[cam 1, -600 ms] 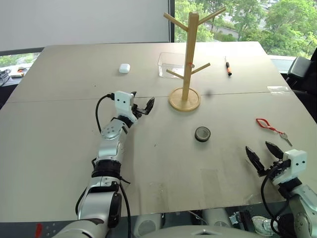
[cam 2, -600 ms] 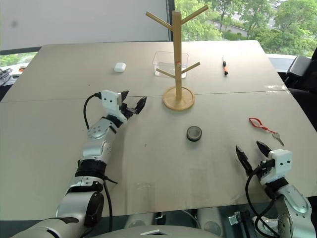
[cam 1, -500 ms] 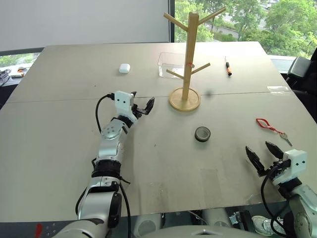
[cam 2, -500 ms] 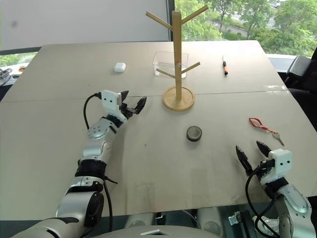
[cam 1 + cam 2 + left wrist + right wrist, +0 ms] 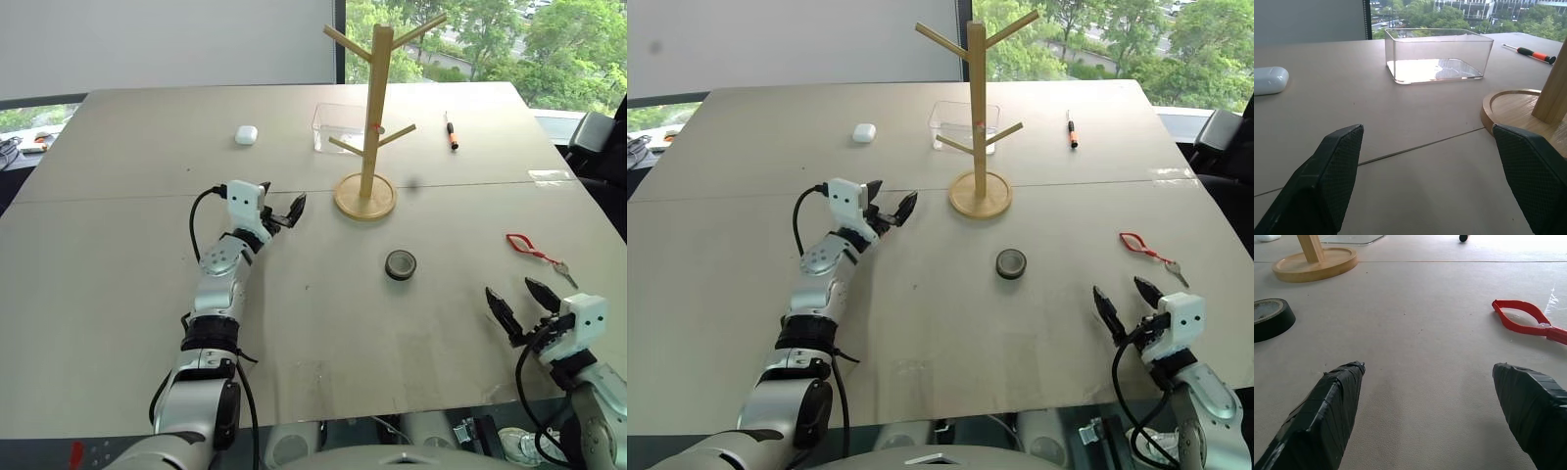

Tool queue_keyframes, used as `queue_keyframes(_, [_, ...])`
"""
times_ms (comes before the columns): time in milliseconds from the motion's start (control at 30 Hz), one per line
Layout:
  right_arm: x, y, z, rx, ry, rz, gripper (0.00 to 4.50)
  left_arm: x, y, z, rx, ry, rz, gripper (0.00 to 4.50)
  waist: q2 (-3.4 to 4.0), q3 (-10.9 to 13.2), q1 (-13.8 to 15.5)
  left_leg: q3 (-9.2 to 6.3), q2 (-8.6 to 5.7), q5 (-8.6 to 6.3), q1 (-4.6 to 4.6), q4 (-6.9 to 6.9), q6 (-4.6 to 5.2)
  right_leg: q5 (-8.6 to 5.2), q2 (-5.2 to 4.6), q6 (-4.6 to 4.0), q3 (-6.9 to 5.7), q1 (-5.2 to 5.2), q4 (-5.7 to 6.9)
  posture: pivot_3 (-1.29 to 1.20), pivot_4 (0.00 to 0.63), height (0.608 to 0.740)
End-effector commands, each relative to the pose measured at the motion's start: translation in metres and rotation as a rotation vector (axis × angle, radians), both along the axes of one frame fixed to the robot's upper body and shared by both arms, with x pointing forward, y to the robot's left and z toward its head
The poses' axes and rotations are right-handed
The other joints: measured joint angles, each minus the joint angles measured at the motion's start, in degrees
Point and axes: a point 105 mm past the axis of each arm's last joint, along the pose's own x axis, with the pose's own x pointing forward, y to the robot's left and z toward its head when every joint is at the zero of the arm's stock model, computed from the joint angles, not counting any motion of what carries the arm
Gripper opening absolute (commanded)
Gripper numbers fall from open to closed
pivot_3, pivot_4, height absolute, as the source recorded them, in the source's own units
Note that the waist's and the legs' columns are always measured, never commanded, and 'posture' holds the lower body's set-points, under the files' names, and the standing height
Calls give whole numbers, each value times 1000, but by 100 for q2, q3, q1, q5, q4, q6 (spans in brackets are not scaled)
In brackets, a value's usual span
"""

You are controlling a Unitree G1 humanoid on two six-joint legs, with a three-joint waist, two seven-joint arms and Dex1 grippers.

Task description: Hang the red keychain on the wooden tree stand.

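The red keychain [image 5: 520,244] lies flat on the table at the right, its silver key [image 5: 563,274] toward the near side; its red loop [image 5: 1520,316] also shows in the right wrist view. My right gripper [image 5: 521,304] hovers open near the table's front right, short of the keychain, nothing between its fingers. The wooden tree stand [image 5: 369,117] stands upright at the table's middle back on its round base [image 5: 1508,105]. My left gripper [image 5: 280,204] is open and empty, level above the table, just left of the stand's base.
A black tape roll [image 5: 400,263] lies between the stand and my right gripper. A clear plastic box [image 5: 338,125] sits behind the stand. A white earbud case [image 5: 245,135] lies at the back left, an orange-and-black screwdriver [image 5: 451,130] at the back right.
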Motion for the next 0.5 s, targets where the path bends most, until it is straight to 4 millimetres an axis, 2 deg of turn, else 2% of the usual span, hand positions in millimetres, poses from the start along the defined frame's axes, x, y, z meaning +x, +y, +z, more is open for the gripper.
queue_keyframes(33, [1,-1,11,-17,-37,7,4500,-2,0,18,-9,-66,-8,4387,0,0,0,0,0,0,0,0,0,0,0,0,0,0,0,0,150,740])
queue_keyframes(500, [1,-1,11,-19,-38,7,4500,-4,-2,19,-31,-68,-26,4387,0,0,0,0,0,0,0,1,0,0,0,0,0,0,1,0,150,740])
